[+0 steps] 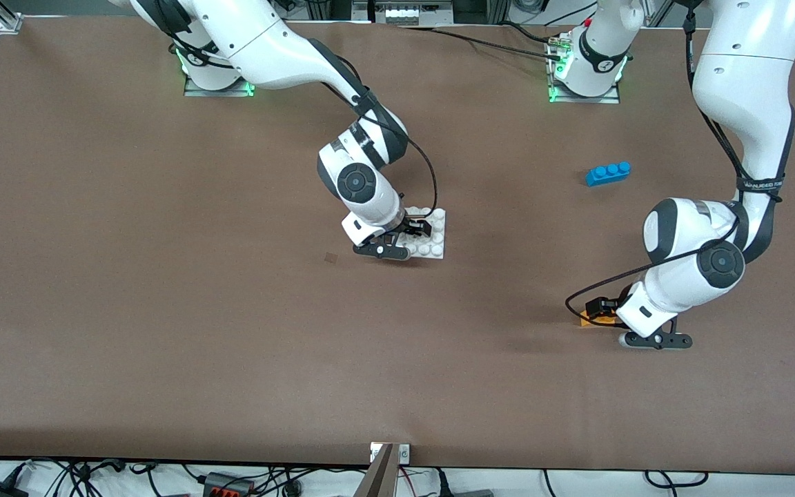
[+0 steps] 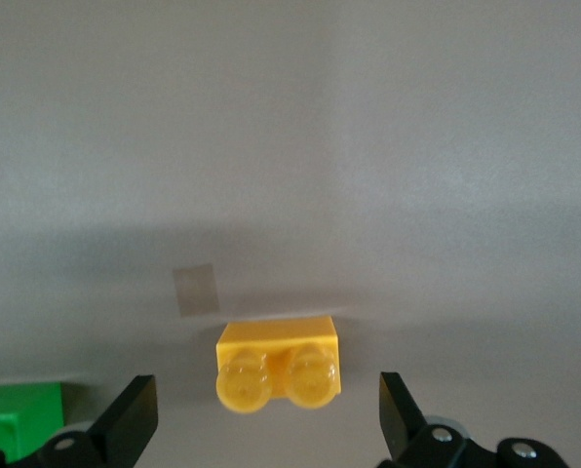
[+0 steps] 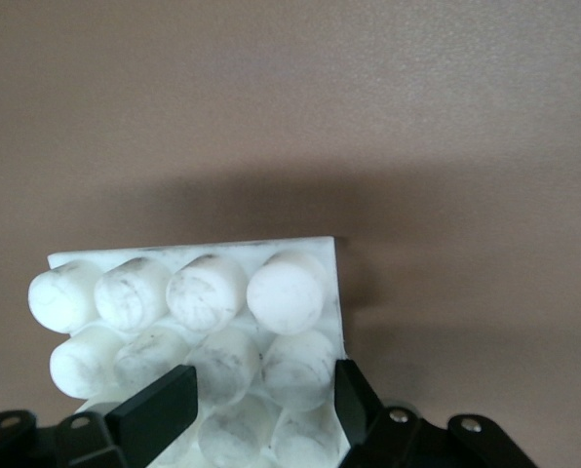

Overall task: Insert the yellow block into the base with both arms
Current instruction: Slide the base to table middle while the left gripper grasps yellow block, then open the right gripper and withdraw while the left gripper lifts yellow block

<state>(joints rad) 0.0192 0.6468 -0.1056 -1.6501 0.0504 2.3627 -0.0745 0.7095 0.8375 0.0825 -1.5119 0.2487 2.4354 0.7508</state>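
Note:
The yellow block [image 1: 585, 320] lies on the table near the left arm's end, its two studs facing the wrist camera in the left wrist view [image 2: 279, 366]. My left gripper [image 1: 601, 310] is low over it, open, with a finger on each side [image 2: 266, 414] and clear of it. The white base [image 1: 434, 238] lies flat mid-table. My right gripper [image 1: 415, 228] is down at one edge of it. In the right wrist view the base [image 3: 203, 302] fills the gap; the gripper [image 3: 256, 405] is closed on the base, spanning two stud columns, one finger at the plate's edge.
A blue three-stud brick [image 1: 608, 173] lies farther from the front camera than the left gripper. A green brick [image 2: 18, 414] lies close beside the yellow block, hidden by the arm in the front view. A small square mark [image 1: 330, 257] is on the table near the base.

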